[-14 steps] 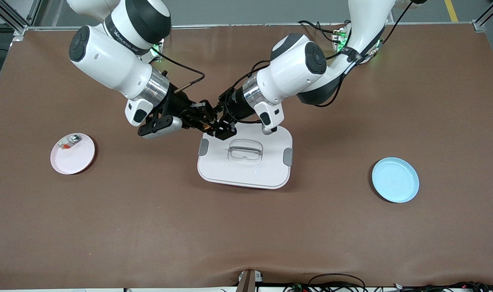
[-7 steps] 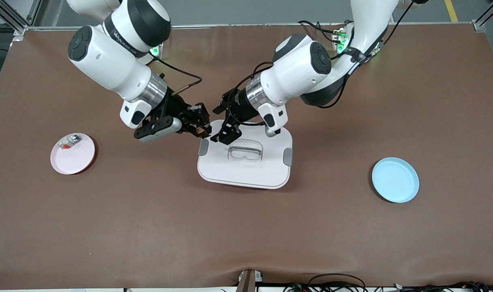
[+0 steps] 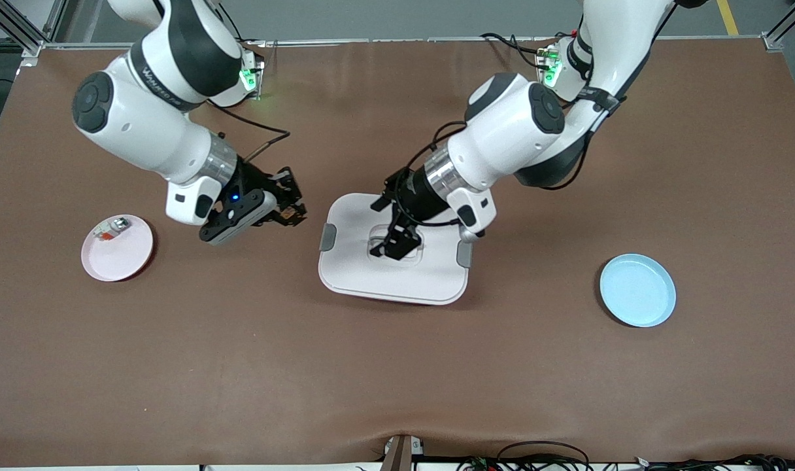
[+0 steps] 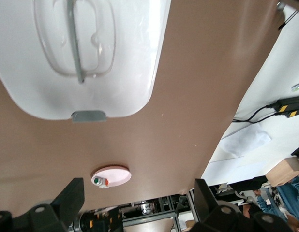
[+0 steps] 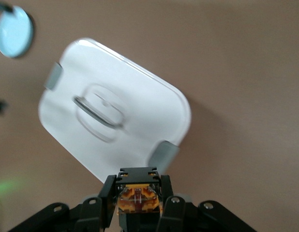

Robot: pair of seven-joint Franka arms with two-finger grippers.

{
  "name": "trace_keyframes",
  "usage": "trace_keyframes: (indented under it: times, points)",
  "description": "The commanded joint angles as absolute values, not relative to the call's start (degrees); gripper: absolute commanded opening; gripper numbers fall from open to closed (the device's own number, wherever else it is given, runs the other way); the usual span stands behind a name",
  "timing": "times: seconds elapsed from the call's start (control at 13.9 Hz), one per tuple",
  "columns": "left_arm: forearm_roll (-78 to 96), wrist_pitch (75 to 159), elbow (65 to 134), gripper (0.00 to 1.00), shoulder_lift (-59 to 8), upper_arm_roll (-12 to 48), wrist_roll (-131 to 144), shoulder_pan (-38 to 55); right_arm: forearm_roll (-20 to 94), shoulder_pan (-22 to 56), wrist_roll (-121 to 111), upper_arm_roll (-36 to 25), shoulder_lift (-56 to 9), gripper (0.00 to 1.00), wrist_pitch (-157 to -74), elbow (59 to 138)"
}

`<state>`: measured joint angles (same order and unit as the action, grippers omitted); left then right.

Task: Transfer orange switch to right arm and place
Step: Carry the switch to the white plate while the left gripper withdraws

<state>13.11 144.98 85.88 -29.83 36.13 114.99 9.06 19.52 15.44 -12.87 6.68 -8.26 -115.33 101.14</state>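
Handover done: a second ago both grippers met over the white lid's [image 3: 393,265] edge nearest the bases; now pulled apart. Right arm [image 3: 150,121] swung toward its own end of the table, right gripper [image 3: 291,210] over bare mat between lid and pink plate [image 3: 118,248], clamped on the switch [image 5: 138,199]. Left gripper [image 3: 393,243] over the lid's handle, fingers [image 4: 67,200] spread wide, empty, likely retiring. Blue plate [image 3: 637,290] bare near the left arm's end. Placing remains, probably on the pink plate. Orange face plain only in the right wrist view; barely a speck from the front
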Motion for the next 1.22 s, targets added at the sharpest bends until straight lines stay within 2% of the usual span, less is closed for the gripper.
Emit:
trace_keyframes:
  times: [0.0, 0.29, 0.86, 1.01, 1.15]
  points:
    - [10.21, 143.71, 86.13, 1.00, -30.06, 35.78, 114.26, 7.04, 12.33, 12.31, -18.70, 7.29, -8.26, 0.00, -110.75, 100.46]
    - [8.88, 142.38, 89.20, 1.00, -29.27, 35.68, 110.67, 3.70, 10.21, 7.83, -34.33, 7.21, -7.65, 0.00, -108.28, 101.85]
    - [7.21, 142.38, 96.93, 1.00, -24.71, 35.51, 92.32, -4.39, 1.33, -2.18, -63.15, 7.29, -6.15, 0.00, -108.54, 106.79]
    - [5.03, 142.38, 99.39, 1.00, -23.56, 35.42, 83.10, -6.58, -0.52, -5.00, -70.36, 7.29, -5.98, 0.00, -110.55, 108.97]
    - [-0.50, 142.47, 100.89, 1.00, -23.12, 35.51, 73.26, -9.30, -0.88, -8.16, -78.62, 7.29, -5.36, 0.00, -115.99, 113.62]
